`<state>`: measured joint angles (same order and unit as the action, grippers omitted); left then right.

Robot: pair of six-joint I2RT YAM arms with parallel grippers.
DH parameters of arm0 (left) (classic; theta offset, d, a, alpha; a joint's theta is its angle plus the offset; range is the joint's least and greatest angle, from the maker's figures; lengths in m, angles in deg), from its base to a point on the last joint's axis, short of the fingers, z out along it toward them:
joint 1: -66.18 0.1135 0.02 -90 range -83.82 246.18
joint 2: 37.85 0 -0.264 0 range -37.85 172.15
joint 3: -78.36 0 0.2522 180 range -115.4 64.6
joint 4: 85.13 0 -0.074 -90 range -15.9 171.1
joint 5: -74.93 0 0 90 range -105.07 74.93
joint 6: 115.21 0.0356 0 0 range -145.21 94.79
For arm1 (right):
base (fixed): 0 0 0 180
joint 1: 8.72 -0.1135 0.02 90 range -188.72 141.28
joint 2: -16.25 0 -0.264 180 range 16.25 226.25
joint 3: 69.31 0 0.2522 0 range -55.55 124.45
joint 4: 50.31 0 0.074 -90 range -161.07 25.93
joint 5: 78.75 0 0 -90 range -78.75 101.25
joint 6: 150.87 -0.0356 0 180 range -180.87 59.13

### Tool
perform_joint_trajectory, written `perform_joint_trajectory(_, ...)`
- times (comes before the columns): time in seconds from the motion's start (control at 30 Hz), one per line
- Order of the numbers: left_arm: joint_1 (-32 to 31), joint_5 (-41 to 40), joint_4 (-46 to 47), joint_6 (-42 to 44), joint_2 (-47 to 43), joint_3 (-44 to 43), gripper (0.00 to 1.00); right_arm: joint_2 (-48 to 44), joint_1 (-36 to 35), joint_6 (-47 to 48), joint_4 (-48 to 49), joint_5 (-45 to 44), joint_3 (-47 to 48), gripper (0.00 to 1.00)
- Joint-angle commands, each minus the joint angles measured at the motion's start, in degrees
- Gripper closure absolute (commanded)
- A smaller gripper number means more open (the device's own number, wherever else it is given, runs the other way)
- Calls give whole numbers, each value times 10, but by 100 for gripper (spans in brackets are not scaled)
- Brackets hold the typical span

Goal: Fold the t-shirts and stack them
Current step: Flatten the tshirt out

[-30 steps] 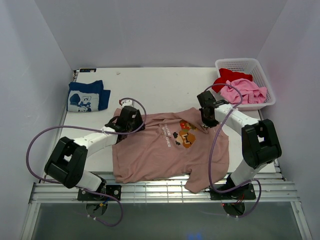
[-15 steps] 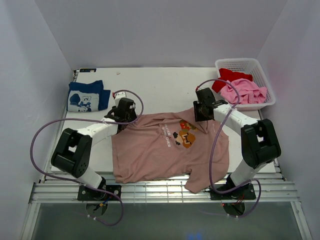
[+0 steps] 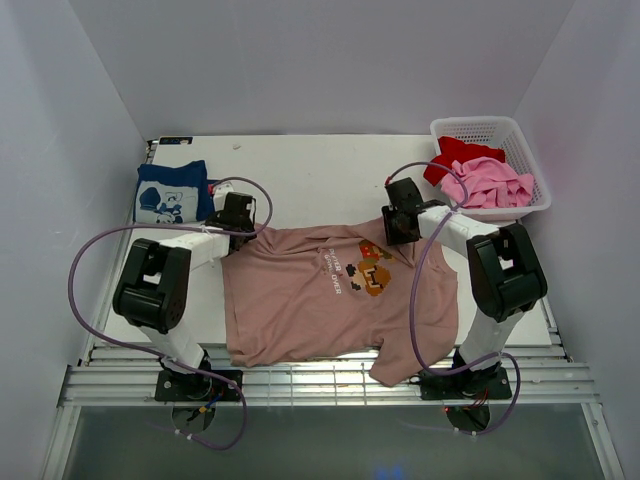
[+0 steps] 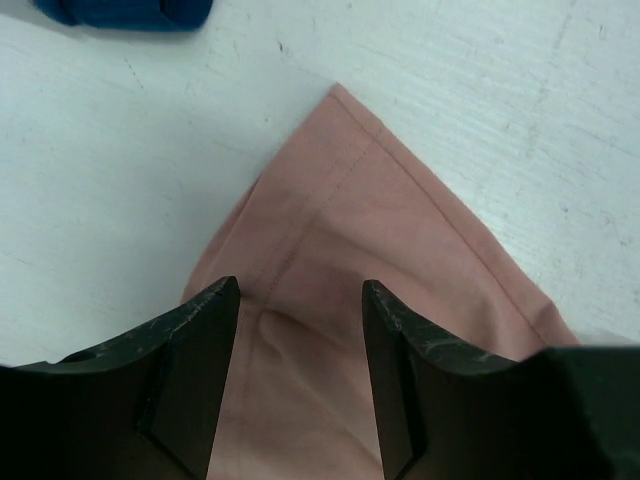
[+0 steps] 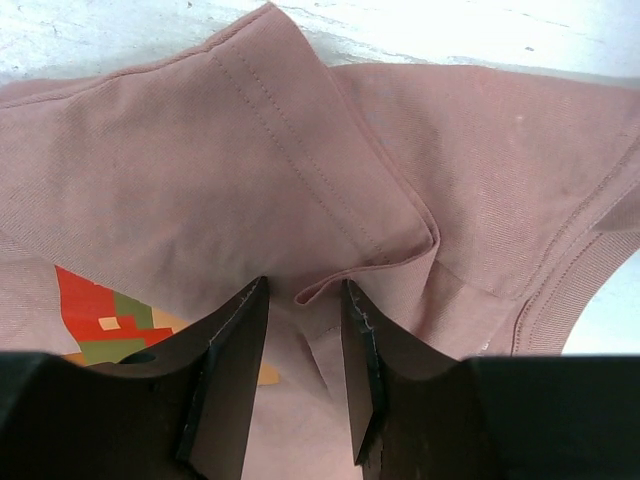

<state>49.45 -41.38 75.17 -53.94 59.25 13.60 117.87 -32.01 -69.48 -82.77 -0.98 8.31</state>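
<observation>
The dusty pink-tan t-shirt (image 3: pixel 320 295) lies spread print-up in the middle of the table. My left gripper (image 3: pixel 238 214) is at its far left corner. In the left wrist view that gripper (image 4: pixel 300 290) is open, with its fingers astride the flat cloth (image 4: pixel 400 230) near the corner. My right gripper (image 3: pixel 400 222) is at the shirt's far right shoulder. In the right wrist view it (image 5: pixel 302 292) is open a little, with a raised fold of the cloth (image 5: pixel 330 200) between the fingers. A folded navy shirt (image 3: pixel 175 192) lies at the far left.
A white basket (image 3: pixel 520 135) at the far right holds a red shirt (image 3: pixel 455 152) and a bright pink shirt (image 3: pixel 492 182). The pink-tan shirt's near hem hangs over the slatted front edge (image 3: pixel 300 385). Purple cables loop beside both arms.
Both grippers have moved toward the far side, the left one also leftward. The shirt's far edge now lies wider and flatter, its left corner drawn out.
</observation>
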Motion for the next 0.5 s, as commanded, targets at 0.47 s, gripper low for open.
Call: perform_joint_trajectory(0.47,35,10,20,17,58,-82,37,-39,-2,16,-14,-18,4,85)
